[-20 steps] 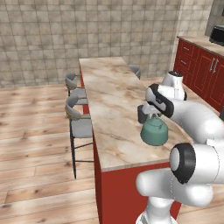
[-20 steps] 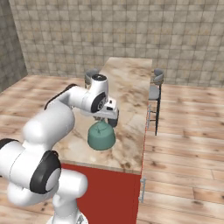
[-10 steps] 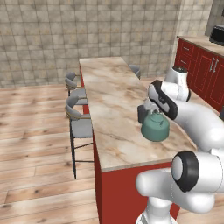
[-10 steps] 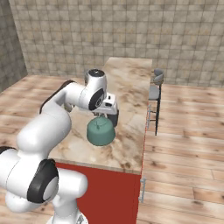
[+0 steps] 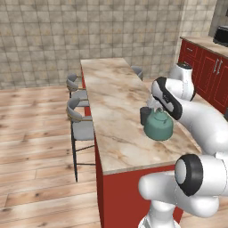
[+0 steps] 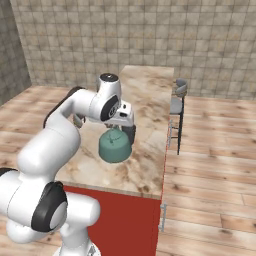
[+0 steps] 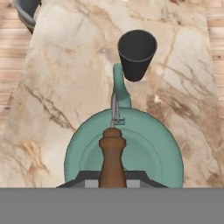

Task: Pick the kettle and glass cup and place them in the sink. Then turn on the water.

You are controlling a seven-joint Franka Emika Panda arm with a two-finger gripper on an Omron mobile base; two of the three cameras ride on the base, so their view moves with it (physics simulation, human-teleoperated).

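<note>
The teal-green kettle [image 5: 158, 127] hangs just above the marble island counter [image 5: 116, 102], near its right edge. My gripper [image 5: 156, 111] is shut on the kettle's brown handle [image 7: 112, 157] from above. The same gripper [image 6: 118, 128] and kettle [image 6: 115, 147] appear in the right base view, and the kettle's body [image 7: 144, 151] sits under the gripper [image 7: 113, 178] in the hand view. The dark glass cup [image 5: 145, 116] stands upright on the counter, right beside the kettle's spout [image 7: 119, 85]; the cup [image 7: 136, 54] and cup [image 6: 131, 134] stand free. The sink and water are out of view.
Grey stools [image 5: 82, 127] line the island's left side, with another stool [image 6: 178, 97] seen from the right base view. Red cabinets [image 5: 207, 71] stand to the right behind the arm. The counter's near edge [image 5: 133, 167] is close to the kettle.
The kettle has risen slightly with the gripper and the arm's elbow has swung. The cup and the base have stayed put.
</note>
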